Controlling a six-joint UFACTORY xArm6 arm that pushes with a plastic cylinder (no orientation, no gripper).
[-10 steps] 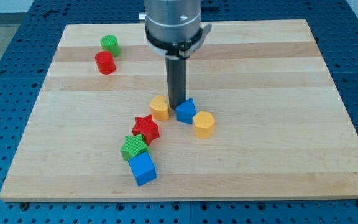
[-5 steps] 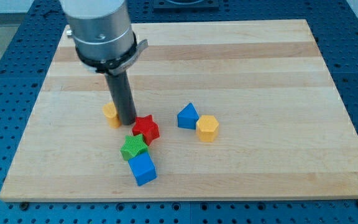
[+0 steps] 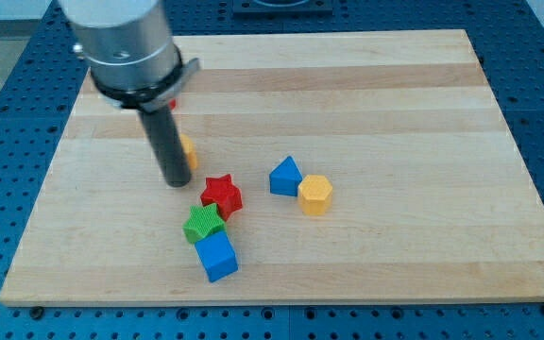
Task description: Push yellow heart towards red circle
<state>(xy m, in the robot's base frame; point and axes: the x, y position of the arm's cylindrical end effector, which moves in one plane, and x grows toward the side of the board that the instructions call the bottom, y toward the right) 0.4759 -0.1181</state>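
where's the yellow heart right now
The yellow heart sits left of the board's centre, mostly hidden behind my rod, just above and right of my tip, with the red star below it to the right.

- The arm's lower body is a wide cylinder of silvery grey metal with a smooth, faintly shiny skin.
- A black ring clamps round the base of that cylinder, and a small grey tab juts from it on the view's right.
- From under the ring hangs a straight, round rod, dark grey to black and matt.
- My tip (image 3: pixel 178 183) is its blunt, flat-cut end, the same dark colour.
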